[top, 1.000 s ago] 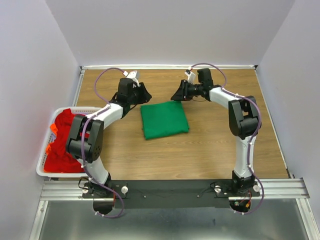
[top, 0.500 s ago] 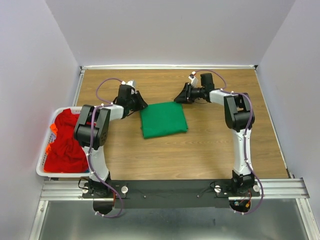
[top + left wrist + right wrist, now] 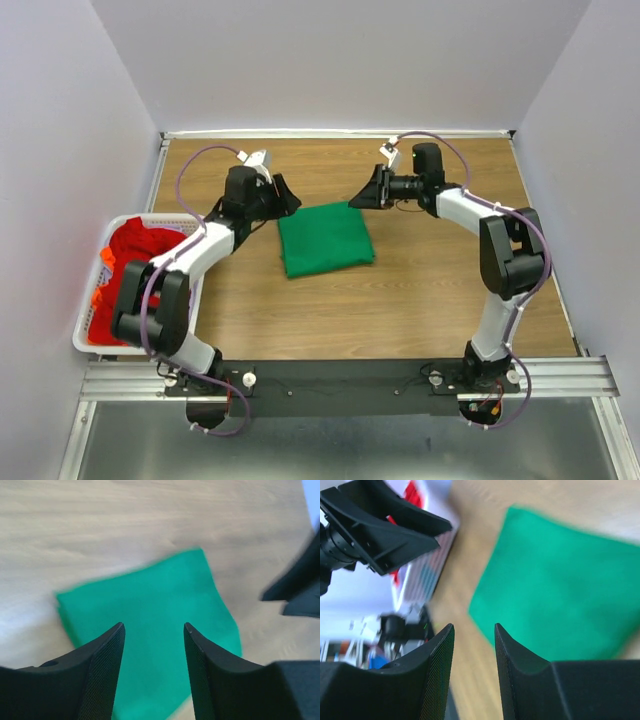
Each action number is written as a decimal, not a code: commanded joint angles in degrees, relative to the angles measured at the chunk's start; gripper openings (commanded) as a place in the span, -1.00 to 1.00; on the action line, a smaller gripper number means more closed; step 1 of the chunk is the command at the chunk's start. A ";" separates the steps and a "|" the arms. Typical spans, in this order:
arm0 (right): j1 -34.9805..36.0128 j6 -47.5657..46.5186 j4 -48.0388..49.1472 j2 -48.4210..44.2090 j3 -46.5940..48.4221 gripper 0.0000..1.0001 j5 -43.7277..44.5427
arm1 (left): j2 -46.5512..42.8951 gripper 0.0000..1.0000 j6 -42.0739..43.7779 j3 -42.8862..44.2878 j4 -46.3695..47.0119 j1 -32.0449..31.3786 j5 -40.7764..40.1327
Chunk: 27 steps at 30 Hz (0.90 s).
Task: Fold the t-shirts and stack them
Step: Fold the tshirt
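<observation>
Left tool [image 3: 154, 626] and right tool [image 3: 474, 625] gape empty; basket [image 3: 84, 338] holds red t-shirts [image 3: 130, 247], seemingly several.

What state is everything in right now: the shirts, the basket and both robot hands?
Bright green cloth t-shirt: folded into a flat rectangle, lying on the wooden table.
Red cloth t-shirts: unfolded, bunched in a heap inside the basket.
White slatted plastic basket: upright at the table's left edge, full of red cloth.
Left hand: open, empty, off the green shirt.
Right hand: open, empty, off the green shirt.
</observation>
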 commanded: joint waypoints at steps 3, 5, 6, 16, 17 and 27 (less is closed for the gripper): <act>7.49 0.50 2.74 -0.53 -6.74 -0.10 -7.49 | -7.05 0.04 -3.09 -11.99 -3.84 -7.27 -0.97; 9.51 0.85 5.11 0.70 -8.67 -0.10 -7.50 | -7.67 -0.06 -5.20 -14.63 -3.23 -8.42 -1.23; 9.86 1.29 6.33 1.49 -9.29 -0.10 -7.58 | -8.02 -0.08 -5.81 -17.51 -2.53 -8.86 -1.23; 10.40 2.35 13.99 14.85 -14.74 -0.10 -5.57 | -2.93 -0.35 -12.40 -25.45 0.99 -8.69 -4.30; 10.05 2.44 13.99 14.60 -15.70 -0.10 -5.13 | -2.75 -0.36 -12.93 -26.15 0.90 -8.43 -4.39; 3.63 1.56 11.71 -0.61 -18.96 -0.10 -3.19 | -6.44 -0.38 -12.50 -26.16 -2.00 -7.46 -6.33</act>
